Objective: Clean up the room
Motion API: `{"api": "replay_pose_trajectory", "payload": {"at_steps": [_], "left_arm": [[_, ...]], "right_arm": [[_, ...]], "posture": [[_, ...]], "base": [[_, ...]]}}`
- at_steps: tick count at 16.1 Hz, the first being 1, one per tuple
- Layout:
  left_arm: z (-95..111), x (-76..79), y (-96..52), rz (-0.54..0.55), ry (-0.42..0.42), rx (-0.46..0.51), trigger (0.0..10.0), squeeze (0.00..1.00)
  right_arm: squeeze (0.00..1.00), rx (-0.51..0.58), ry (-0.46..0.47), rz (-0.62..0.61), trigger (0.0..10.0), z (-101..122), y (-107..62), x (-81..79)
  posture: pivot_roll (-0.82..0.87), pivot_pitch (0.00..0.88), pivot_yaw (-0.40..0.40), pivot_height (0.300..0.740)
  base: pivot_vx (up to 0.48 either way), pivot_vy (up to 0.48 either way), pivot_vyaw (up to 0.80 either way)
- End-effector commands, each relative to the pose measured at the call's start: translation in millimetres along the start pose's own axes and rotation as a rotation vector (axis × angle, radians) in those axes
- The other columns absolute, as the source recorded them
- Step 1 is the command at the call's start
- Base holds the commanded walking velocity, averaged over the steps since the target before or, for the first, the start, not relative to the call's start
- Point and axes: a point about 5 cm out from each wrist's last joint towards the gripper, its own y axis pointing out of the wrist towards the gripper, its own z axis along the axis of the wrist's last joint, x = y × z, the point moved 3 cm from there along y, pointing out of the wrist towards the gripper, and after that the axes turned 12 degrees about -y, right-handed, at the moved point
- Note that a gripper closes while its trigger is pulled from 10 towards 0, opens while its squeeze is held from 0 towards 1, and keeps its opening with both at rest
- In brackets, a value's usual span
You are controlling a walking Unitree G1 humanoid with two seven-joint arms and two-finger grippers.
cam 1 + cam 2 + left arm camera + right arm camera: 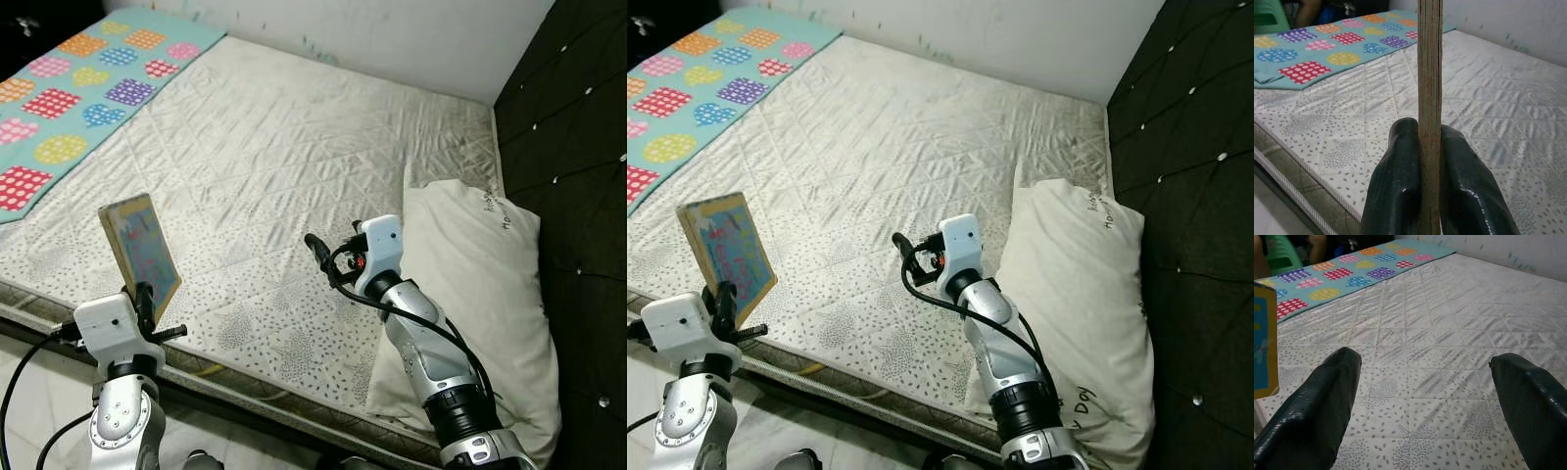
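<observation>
A bare quilted mattress (pixel 284 166) takes up most of the room, set against a pale wall (pixel 411 39) at its far side and a dark tufted headboard (pixel 578 147) on the right. One teal blanket (pixel 78 88) with dotted colourful patches lies along the far left edge, and one white pillow (pixel 490 294) rests by the headboard. The floor (pixel 29 392) below the bed's near edge is pale. One book (pixel 140 257) stands upright above the mattress's near left edge, pinched by the left gripper (pixel 1430 166), its jaws pressed on both covers. The right gripper (pixel 1425 396) hovers over the mattress beside the pillow, jaws spread wide and empty.
</observation>
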Motion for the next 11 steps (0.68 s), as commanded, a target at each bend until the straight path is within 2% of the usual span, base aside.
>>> {"api": "replay_pose_trajectory", "payload": {"at_steps": [1, 2, 3, 11], "left_arm": [[8.4, 4.2, -0.7, -0.019, -0.016, 0.031, 10.0, 0.00], [7.8, 5.2, -0.3, -0.021, -0.019, 0.029, 10.0, 0.00], [7.4, 6.9, 0.7, -0.027, -0.029, 0.025, 10.0, 0.00], [2.6, 14.5, 2.9, -0.062, -0.074, -0.015, 10.0, 0.00]], "right_arm": [[0.00, -0.011, -0.005, -0.009, 10.0, -3.4, -4.2, 5.5], [0.00, -0.027, 0.009, -0.024, 10.0, -6.3, -6.4, 8.3], [0.00, -0.042, 0.023, -0.043, 10.0, -8.7, -9.5, 14.2], [0.00, -0.055, 0.001, -0.098, 10.0, -12.4, -23.4, 29.4]], "posture": [[-0.02, 0.111, -0.122, 0.740], [-0.02, 0.111, -0.122, 0.740], [-0.04, 0.116, -0.119, 0.740], [-0.07, 0.152, -0.104, 0.740]], "base": [[0.000, 0.000, 0.00], [0.000, 0.000, 0.00], [0.000, 0.000, -0.80], [0.000, 0.000, -0.80]]}}
